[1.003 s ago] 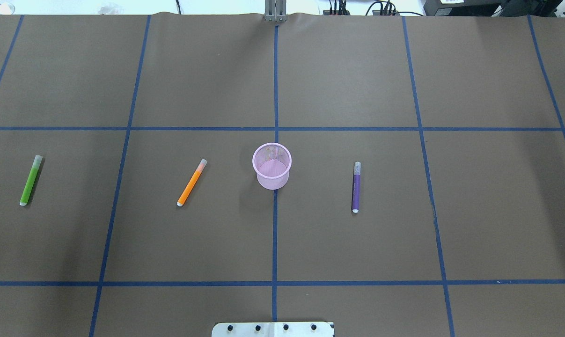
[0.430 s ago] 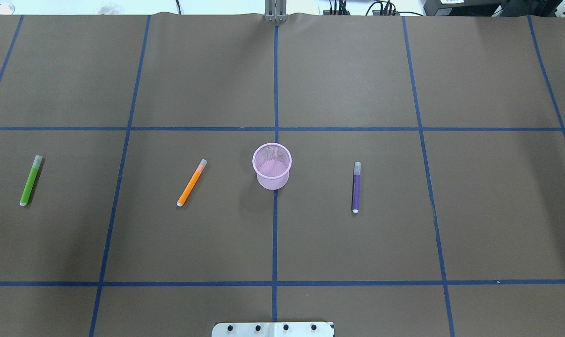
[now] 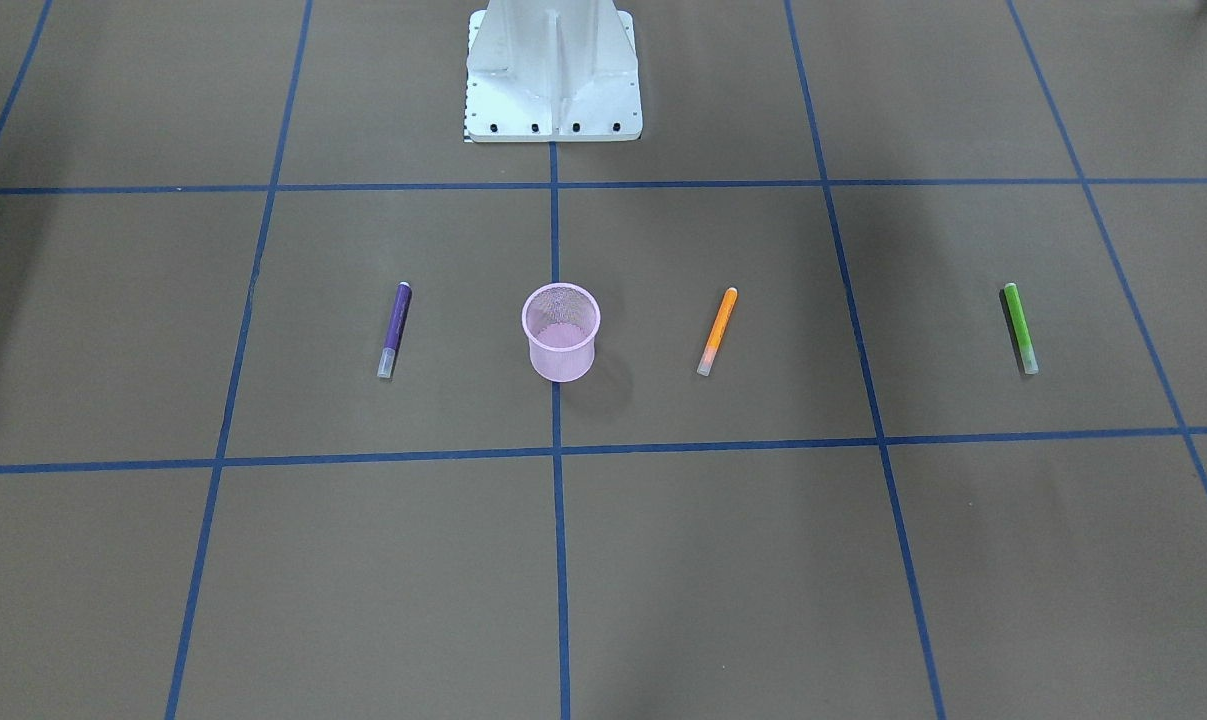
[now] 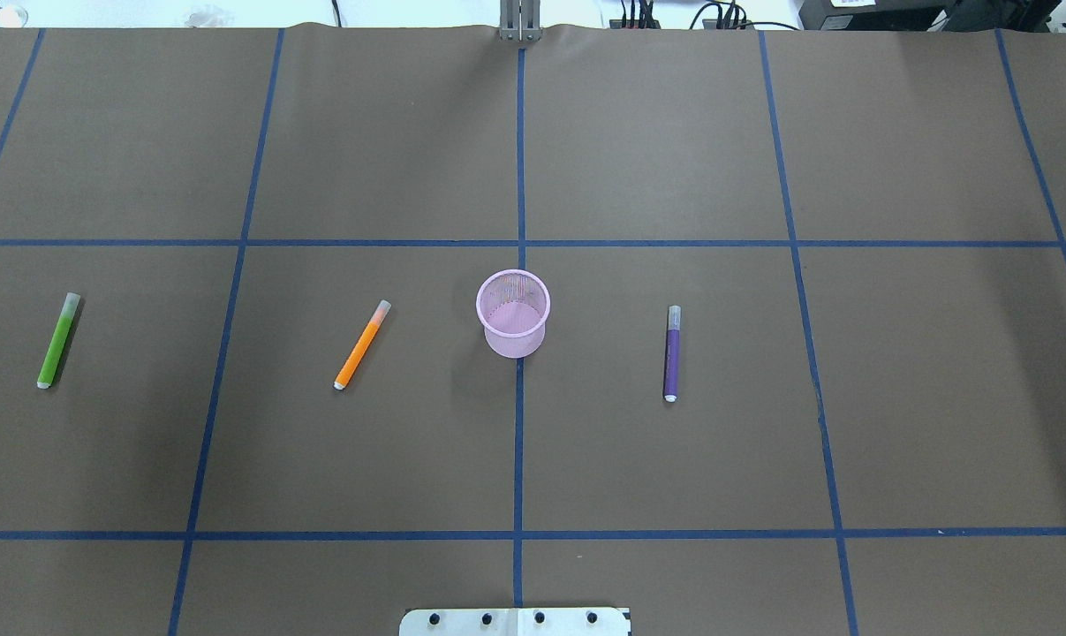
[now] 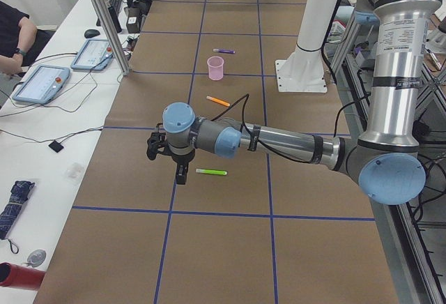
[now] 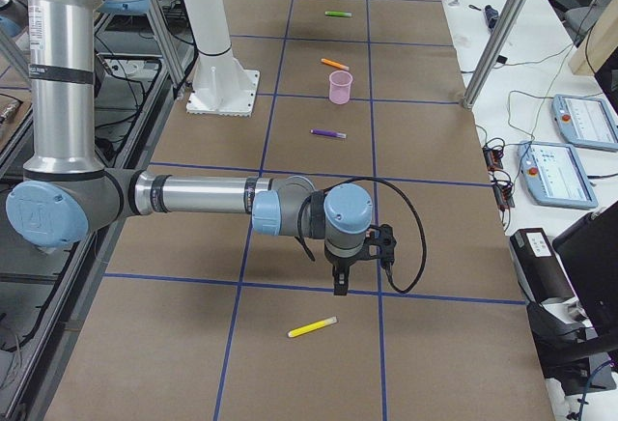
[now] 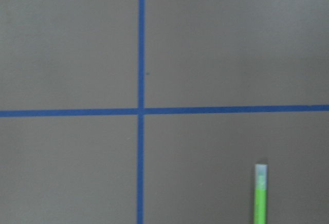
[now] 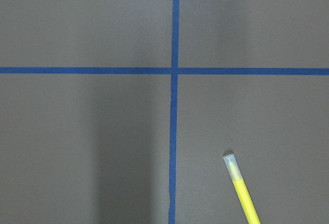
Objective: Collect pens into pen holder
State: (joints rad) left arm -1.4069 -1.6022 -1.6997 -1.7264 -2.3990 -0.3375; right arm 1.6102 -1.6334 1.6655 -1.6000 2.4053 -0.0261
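Observation:
The pink mesh pen holder point(image 4: 513, 314) stands upright at the table's middle. Four pens lie flat on the brown paper. Left of the holder are the orange pen point(image 4: 362, 344) and, farther out, the green pen point(image 4: 58, 340); the purple pen point(image 4: 672, 353) is to its right. The yellow pen point(image 6: 313, 326) lies far out on my right side, also in the right wrist view point(image 8: 241, 196). My left gripper point(image 5: 181, 176) hangs beside the green pen point(image 5: 211, 172), apart from it. My right gripper point(image 6: 340, 286) hovers near the yellow pen. I cannot tell whether either gripper is open or shut.
Blue tape lines grid the table. The white robot base point(image 3: 553, 70) stands at the near middle edge. Beside the table's far edge runs a white desk with tablets point(image 5: 42, 81), metal posts point(image 5: 104, 18) and a person's arm point(image 5: 17, 32).

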